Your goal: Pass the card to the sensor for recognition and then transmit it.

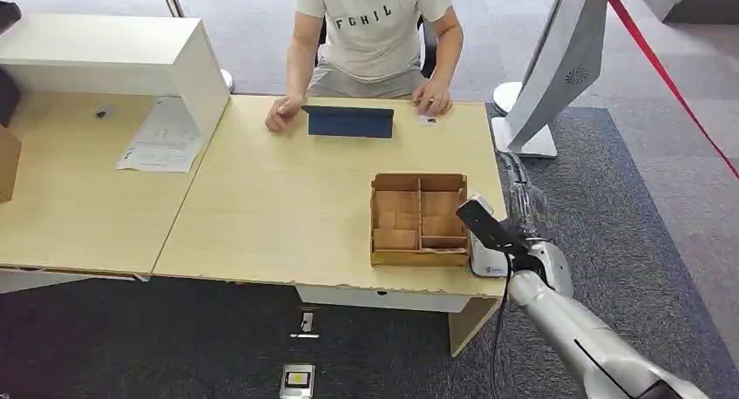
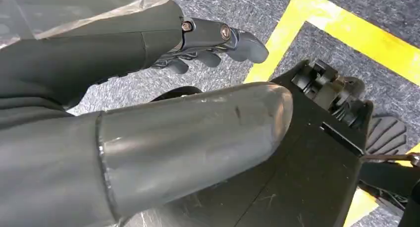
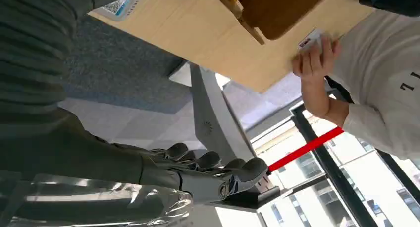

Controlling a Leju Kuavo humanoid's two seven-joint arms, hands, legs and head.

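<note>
A small white card (image 1: 426, 118) lies at the table's far edge under the fingers of a seated person (image 1: 375, 24); the right wrist view shows the card (image 3: 311, 38) pressed down by that person's hand. The white sensor (image 1: 488, 264) sits on the table's front right corner, beside a cardboard compartment box (image 1: 419, 219). Its top also shows in the right wrist view, sensor (image 3: 119, 6). My right hand (image 1: 525, 206) hovers just off the table's right edge above the sensor, fingers (image 3: 218, 165) spread and holding nothing. My left hand (image 2: 198, 43) hangs over the floor with nothing in it.
A blue tablet stand (image 1: 350, 121) stands in front of the person. A white kiosk (image 1: 558, 59) and a red barrier band (image 1: 662, 77) are to the right of the table. A white shelf box (image 1: 113, 50) and papers (image 1: 161, 138) occupy the left table.
</note>
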